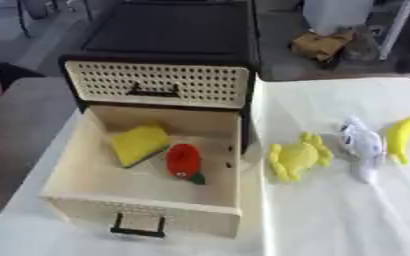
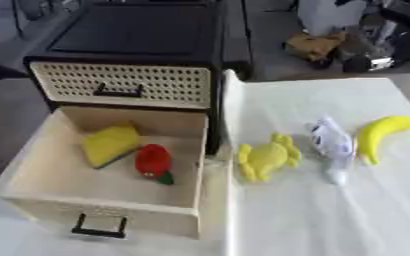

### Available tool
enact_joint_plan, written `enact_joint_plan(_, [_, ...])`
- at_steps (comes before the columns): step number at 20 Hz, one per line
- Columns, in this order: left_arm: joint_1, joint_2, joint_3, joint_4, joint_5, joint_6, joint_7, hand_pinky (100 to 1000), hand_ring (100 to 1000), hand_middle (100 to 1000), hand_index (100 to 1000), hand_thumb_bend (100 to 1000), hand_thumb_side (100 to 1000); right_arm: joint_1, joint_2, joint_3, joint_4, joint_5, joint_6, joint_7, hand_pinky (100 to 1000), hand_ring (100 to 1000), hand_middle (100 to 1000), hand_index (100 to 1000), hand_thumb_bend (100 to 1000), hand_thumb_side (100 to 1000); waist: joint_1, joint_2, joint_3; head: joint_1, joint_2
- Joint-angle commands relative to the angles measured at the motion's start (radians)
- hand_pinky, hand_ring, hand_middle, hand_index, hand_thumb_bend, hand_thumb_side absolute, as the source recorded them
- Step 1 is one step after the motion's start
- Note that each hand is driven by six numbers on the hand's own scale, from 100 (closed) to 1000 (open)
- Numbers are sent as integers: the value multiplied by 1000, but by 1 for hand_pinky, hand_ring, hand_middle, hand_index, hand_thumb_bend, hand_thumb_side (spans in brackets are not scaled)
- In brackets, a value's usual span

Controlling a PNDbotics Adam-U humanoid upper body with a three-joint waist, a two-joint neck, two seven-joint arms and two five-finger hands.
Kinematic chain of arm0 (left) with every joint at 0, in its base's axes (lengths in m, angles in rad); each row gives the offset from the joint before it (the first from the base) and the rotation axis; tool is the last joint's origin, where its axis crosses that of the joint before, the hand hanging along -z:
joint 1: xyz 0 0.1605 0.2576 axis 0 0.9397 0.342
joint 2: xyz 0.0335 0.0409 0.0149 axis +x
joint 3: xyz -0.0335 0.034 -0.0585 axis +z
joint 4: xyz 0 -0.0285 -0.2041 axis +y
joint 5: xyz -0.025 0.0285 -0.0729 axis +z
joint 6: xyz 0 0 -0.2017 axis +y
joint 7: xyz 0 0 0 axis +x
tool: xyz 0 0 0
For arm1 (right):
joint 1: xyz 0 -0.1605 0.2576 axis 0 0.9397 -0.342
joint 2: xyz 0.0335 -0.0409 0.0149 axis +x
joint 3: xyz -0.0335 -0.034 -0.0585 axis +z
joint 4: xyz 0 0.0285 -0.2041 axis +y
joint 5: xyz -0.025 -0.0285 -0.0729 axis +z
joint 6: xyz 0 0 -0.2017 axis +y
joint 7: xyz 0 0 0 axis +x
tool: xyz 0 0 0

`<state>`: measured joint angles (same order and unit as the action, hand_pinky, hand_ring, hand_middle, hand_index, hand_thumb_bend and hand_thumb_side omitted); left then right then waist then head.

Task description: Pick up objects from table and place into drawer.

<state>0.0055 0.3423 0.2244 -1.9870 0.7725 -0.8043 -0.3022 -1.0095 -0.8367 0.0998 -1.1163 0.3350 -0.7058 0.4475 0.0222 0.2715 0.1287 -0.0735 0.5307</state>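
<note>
Fingers: only part of the right hand is showing, so their state cannot be told | drawer point(image 1: 86, 190) is standing pulled out, pale wood with perforated front, holding a yellow wedge point(image 1: 140, 144) and red strawberry point(image 1: 183, 161) | white cloth point(image 1: 331, 220) is carrying a soft yellow toy point(image 1: 298, 156), white toy point(image 1: 362, 145), curved banana point(image 1: 405, 134)

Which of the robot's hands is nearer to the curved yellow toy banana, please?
The right hand: it partly shows in the right eye view. The curved yellow toy banana lies untouched at the table's right side, right of the white soft toy.
</note>
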Motion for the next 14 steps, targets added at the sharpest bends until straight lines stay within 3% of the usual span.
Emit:
enact_joint_plan(1, [-10,14,4,-13,-7,-34,-35,931,893,806,1000,368,966,-37,3,0,22,40,-201,205,849,977,927,980,881,868,-2,-15,0,-6,-13])
enact_joint_plan(6, [-13,8,2,-13,-11,-25,-32,932,892,805,1000,364,967,-68,52,25,43,76,-201,215,849,978,926,980,875,846,-1,-14,2,-17,-14])
enact_joint_plan(11, [-16,0,0,-13,-13,-19,-32,932,891,804,1000,354,968,-66,88,47,57,122,-201,241,848,979,876,952,869,707,1,-10,12,-27,-18])
enact_joint_plan(14, [-19,-6,0,-13,-16,-13,-31,933,891,804,1000,346,968,-46,95,59,53,154,-201,241,841,970,846,926,864,675,3,-7,14,-25,-18])
